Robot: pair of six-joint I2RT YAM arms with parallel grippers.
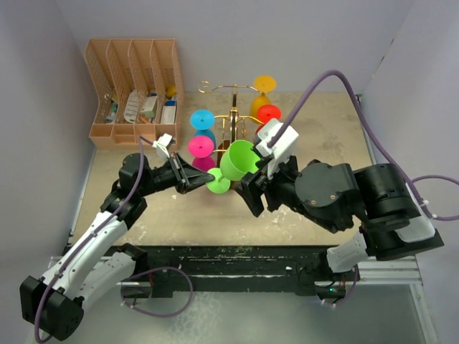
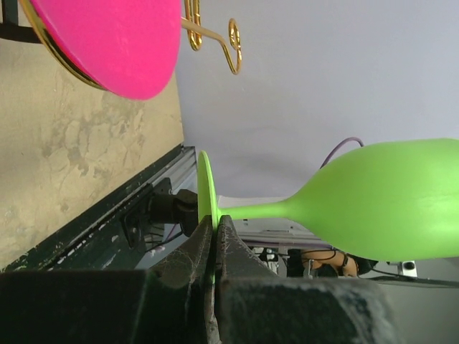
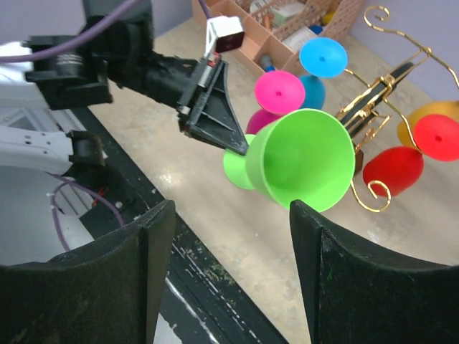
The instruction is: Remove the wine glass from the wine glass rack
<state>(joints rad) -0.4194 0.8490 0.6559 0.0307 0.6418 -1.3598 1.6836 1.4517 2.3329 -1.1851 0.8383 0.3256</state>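
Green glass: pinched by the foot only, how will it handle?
Green glass looks opaque and matte, so probably light plastic. Left gripper pinches only its thin foot, bowl hanging sideways: it may pivot or slip.

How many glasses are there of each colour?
green glass: 1
pink glass: 1
blue glass: 1
red glass: 1
yellow glass: 1
Total: 5
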